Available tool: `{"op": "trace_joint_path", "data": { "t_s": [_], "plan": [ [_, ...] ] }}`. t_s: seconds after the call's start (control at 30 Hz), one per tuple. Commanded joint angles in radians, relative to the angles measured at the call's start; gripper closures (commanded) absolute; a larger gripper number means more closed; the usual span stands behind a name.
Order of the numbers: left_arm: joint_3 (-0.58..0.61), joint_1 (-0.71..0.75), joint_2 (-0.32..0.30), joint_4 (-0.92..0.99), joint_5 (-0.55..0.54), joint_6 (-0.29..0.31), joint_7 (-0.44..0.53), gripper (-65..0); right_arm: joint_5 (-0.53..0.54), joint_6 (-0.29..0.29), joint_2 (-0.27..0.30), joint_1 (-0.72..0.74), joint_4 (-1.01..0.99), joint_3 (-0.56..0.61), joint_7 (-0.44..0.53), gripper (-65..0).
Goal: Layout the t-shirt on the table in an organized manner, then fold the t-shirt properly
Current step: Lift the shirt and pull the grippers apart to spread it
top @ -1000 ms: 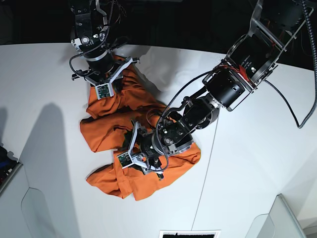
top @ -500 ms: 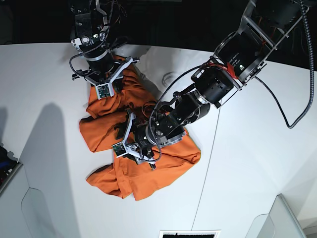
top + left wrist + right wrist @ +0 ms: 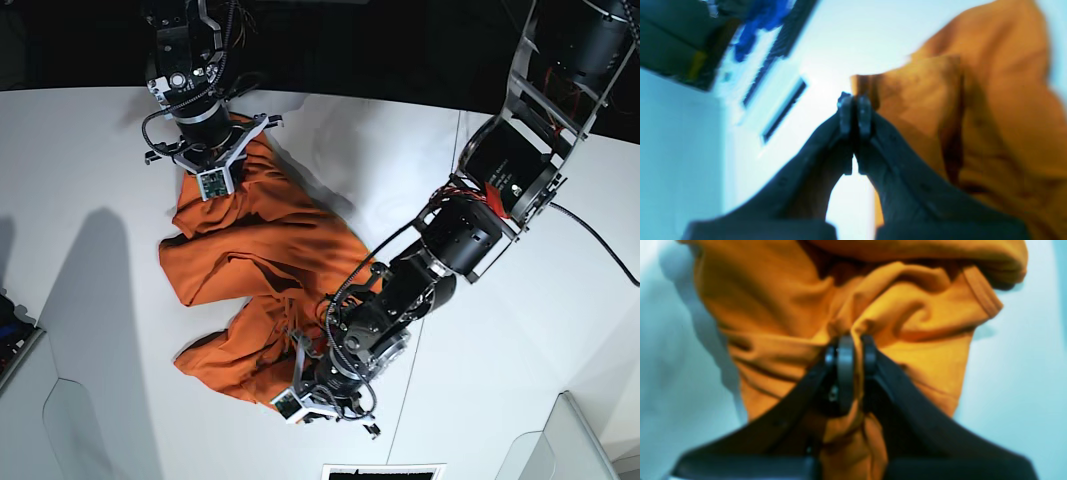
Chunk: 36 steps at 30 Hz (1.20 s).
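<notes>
Right gripper [image 3: 207, 170] sat at the far edge of the t-shirt [image 3: 262, 262], its fingers [image 3: 845, 373] clenched on a gathered pinch of orange cloth; in the right wrist view fabric bunched between and below the pads, with a ribbed hem off to one side. The t-shirt lay crumpled on the white tabletop [image 3: 80, 160], spreading away from those fingers toward the other arm, with folds stacked over each other, not laid flat.

Left gripper [image 3: 318, 395] was well above the table at the near edge of the garment, beside the thin dark seam [image 3: 400, 420]. Its fingers [image 3: 846, 113] were pressed together; in the left wrist view the orange edge sat just beside and behind the tips, too blurred to tell whether any cloth was caught, though it looked like the edge was.

Judged step: getting two opposite grips for the spread. To do it well, confirm the left fingers really hold the hem before pulling; if empty, reopen and bite deeper into a single layer. Then draw both pinches apart, low over the tabletop and evenly, so the folds slide out rather than twist.
</notes>
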<state>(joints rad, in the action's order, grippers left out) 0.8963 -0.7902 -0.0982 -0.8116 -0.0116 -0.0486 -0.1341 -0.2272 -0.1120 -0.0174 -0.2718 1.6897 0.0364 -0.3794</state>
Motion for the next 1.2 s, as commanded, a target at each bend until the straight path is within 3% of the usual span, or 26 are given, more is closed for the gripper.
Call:
{"op": "trace_joint_path", "data": {
  "t_s": [0.0, 0.17, 0.37, 0.5, 0.57, 0.67, 0.73, 0.97, 1.1, 1.17],
  "plan": [
    [-0.01, -0.044, -0.02, -0.014, 0.005, -0.015, 0.005, 0.0, -0.02, 0.005, 0.004, -0.006, 0.004, -0.021, -0.045, 0.0],
    [-0.059, -0.084, -0.144, -0.014, 0.004, -0.016, 0.003, 0.0, -0.018, 0.003, 0.01, -0.006, 0.004, -0.114, -0.044, 0.0],
    [-0.176, -0.095, -0.325, -0.014, -0.035, -0.015, -0.008, 0.0, 0.037, -0.015, 0.082, -0.006, 0.004, -0.179, -0.044, 0.0],
    [-0.199, -0.084, -0.447, -0.014, -0.124, -0.009, -0.087, 0.0, 0.042, -0.014, 0.117, -0.006, 0.004, -0.179, -0.041, 0.0],
    [-0.199, -0.073, -0.496, -0.014, -0.174, 0.04, -0.137, -0.5, 0.081, -0.013, 0.128, -0.004, 0.004, -0.179, -0.024, -1.6],
    [-0.2, -0.051, -0.553, -0.014, -0.278, 0.093, -0.217, -14.4, 0.149, -0.003, 0.134, 0.003, 0.004, -0.18, -0.006, -19.9],
    [-0.205, -0.026, -0.584, -0.014, -0.329, 0.155, -0.253, -23.9, 0.183, 0.005, 0.134, 0.012, 0.004, -0.18, 0.002, -26.1],
    [-0.367, 0.099, -0.657, -0.042, -0.444, 0.296, -0.283, -26.6, 0.234, 0.004, 0.134, 0.019, 0.127, -0.18, 0.012, -26.7],
    [-0.489, 0.175, -0.664, -0.104, -0.504, 0.437, -0.298, -26.6, 0.255, 0.0, 0.134, 0.049, 0.191, -0.18, 0.011, -26.8],
    [-0.509, 0.209, -0.663, -0.156, -0.532, 0.458, -0.298, -26.6, 0.267, 0.001, 0.133, 0.083, 0.188, -0.18, 0.011, -28.7]
  ]
}}
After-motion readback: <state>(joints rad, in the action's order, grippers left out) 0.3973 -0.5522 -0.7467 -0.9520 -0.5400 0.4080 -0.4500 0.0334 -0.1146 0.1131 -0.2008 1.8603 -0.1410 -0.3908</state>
